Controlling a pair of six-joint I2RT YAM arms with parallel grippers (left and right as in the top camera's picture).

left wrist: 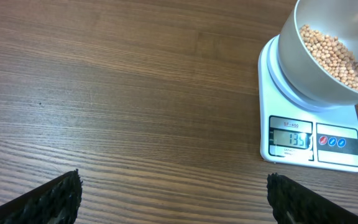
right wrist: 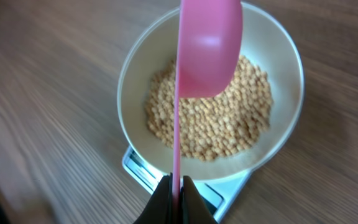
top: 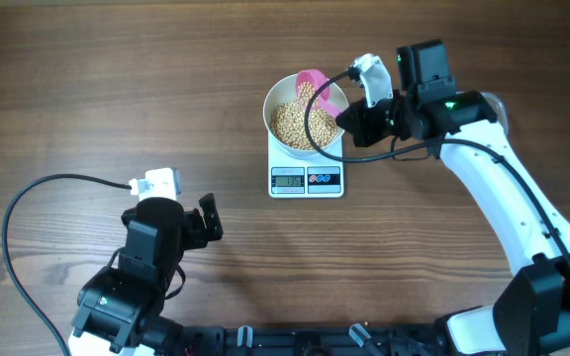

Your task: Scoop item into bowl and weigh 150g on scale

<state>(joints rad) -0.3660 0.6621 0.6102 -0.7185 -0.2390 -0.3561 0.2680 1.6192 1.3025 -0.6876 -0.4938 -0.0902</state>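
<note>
While the right gripper (right wrist: 178, 191) pinches shut on the thin handle of a pink scoop (right wrist: 207, 50), the scoop's smooth, rounded plastic cup hangs over the bowl (right wrist: 129, 93). The scoop is turned so that its handle shows edge-on as a narrow line in the right wrist view. The bowl is round, deep and plain white with a glossy wall, and it stands on the scale (left wrist: 314, 140). Inside it the beans (right wrist: 210, 124) lie in a pebbly heap, small, round and beige-tan, covering the bottom and banking a little way up the sides. The scale is a flat white square with rounded corners. Along its front edge sit a grey display, whose digits appear to read 135, and a dark panel with small round buttons. The left gripper (left wrist: 173, 205) hovers high above the table (top: 117, 79), well apart from the scale. Its jaws are spread wide, its ribbed black fingers (left wrist: 51, 199) hold nothing, and below it is brown wood with long, fine grain.
</note>
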